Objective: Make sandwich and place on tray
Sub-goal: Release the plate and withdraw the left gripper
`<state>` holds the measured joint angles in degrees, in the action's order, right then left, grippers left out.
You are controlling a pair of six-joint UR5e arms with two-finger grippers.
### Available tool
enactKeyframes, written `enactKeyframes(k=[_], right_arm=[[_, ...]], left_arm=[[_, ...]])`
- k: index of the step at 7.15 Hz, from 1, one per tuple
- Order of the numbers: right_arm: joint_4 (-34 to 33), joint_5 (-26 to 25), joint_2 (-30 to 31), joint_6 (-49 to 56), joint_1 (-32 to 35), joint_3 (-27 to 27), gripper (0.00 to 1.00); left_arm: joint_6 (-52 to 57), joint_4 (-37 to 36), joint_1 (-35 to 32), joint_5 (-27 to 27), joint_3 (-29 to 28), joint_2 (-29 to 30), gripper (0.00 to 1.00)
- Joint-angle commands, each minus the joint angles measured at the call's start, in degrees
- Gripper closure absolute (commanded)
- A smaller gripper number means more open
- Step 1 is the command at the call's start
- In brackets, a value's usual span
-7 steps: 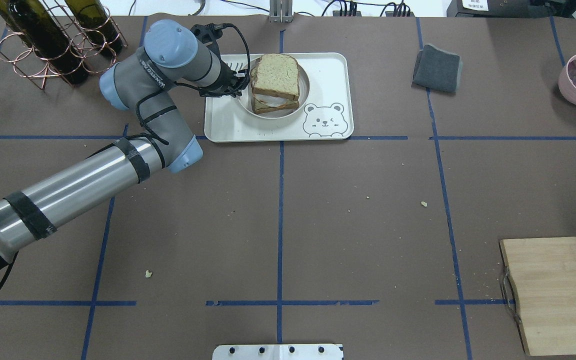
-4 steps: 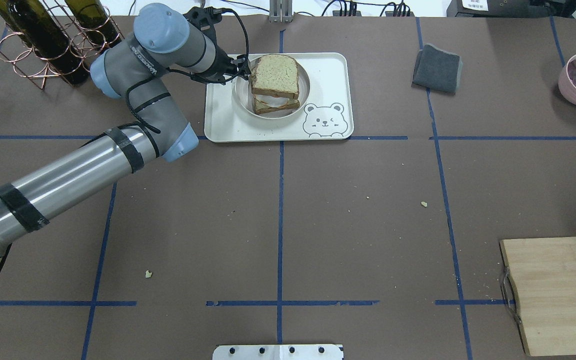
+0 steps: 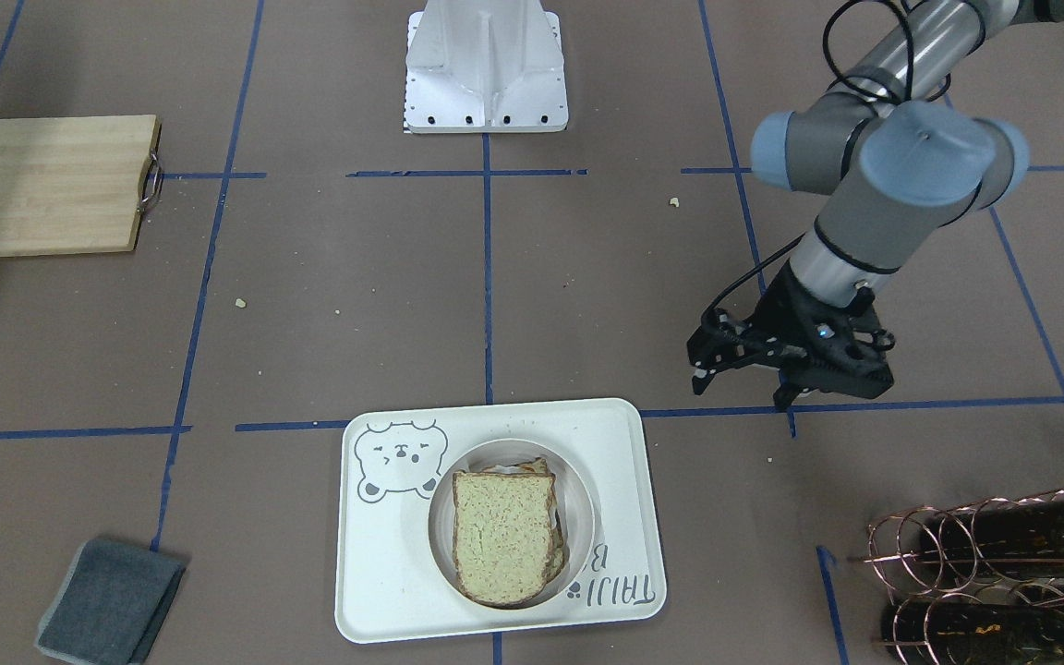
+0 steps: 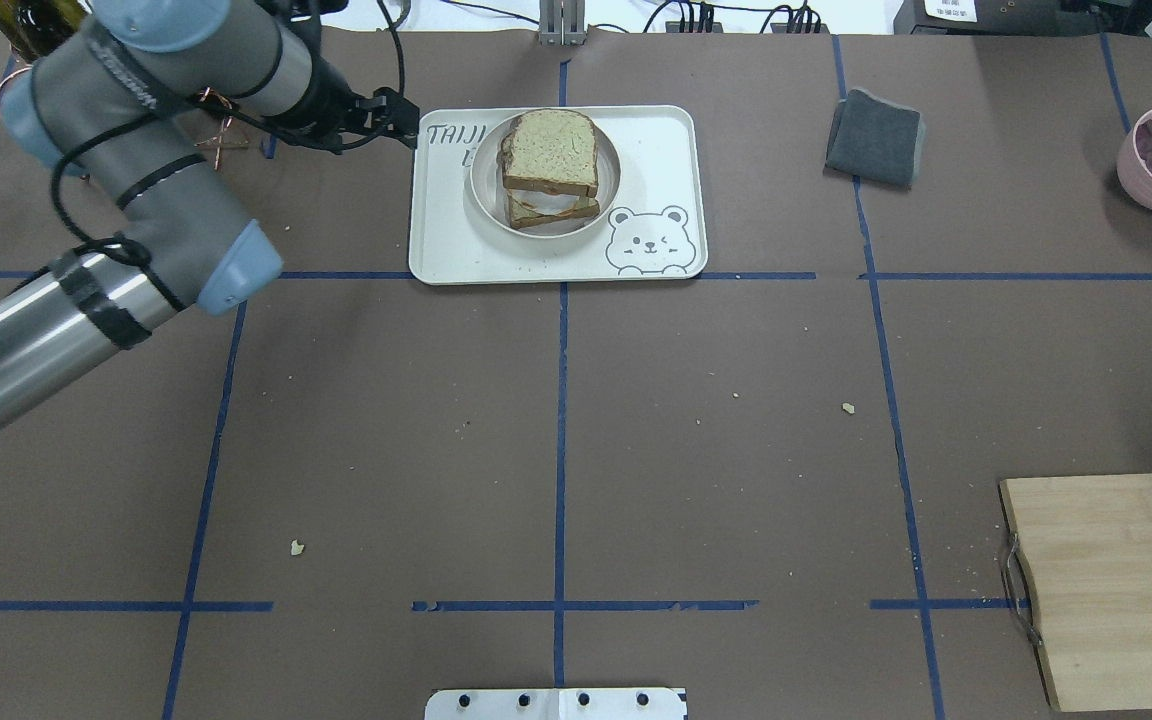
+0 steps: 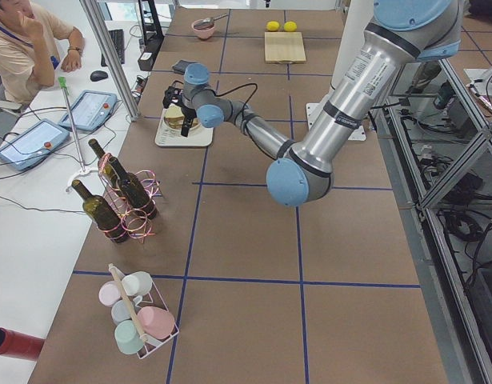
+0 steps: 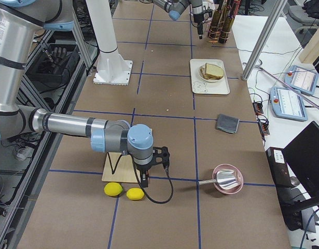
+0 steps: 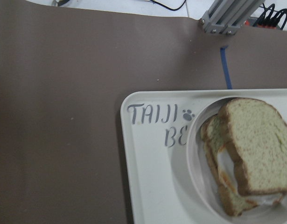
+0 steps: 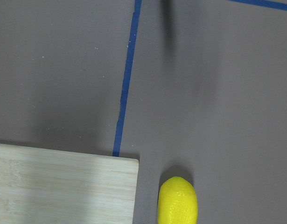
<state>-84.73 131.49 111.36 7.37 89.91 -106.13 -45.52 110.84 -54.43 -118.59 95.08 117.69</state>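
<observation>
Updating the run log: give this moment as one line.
sandwich on plate on tray | left tool open, off tray | right tool unclear

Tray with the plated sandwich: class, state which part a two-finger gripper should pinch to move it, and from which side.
Pinch the tray by its raised rim at the short edge by the TAIJI lettering, coming from the robot's left, where the open left gripper hangs. That end is bare; the plate and sandwich sit further in. Keep it level, probably.

The sandwich [image 4: 549,160] is sitting on the plate [image 4: 482,180], which is lying on the tray [image 4: 456,250], with the left gripper [image 4: 408,120] hanging nearby.
</observation>
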Motion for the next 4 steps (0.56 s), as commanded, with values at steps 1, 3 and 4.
enactKeyframes(k=[1,3,4], right_arm=[[0.0,0.1,0.0,0.0,0.0,0.0,0.0],[0.0,0.2,0.0,0.0,0.0,0.0,0.0],[-0.1,0.3,-0.6,0.0,0.0,-0.4,0.0]], left_arm=[[17.1,-5.6,-6.4,-0.7,13.7,-17.6,0.0],[26.9,-6.4,-19.6,-18.3,9.5,-25.5,0.0],[29.0,-6.4,-23.4,-22.6,8.2,-30.9,0.0]])
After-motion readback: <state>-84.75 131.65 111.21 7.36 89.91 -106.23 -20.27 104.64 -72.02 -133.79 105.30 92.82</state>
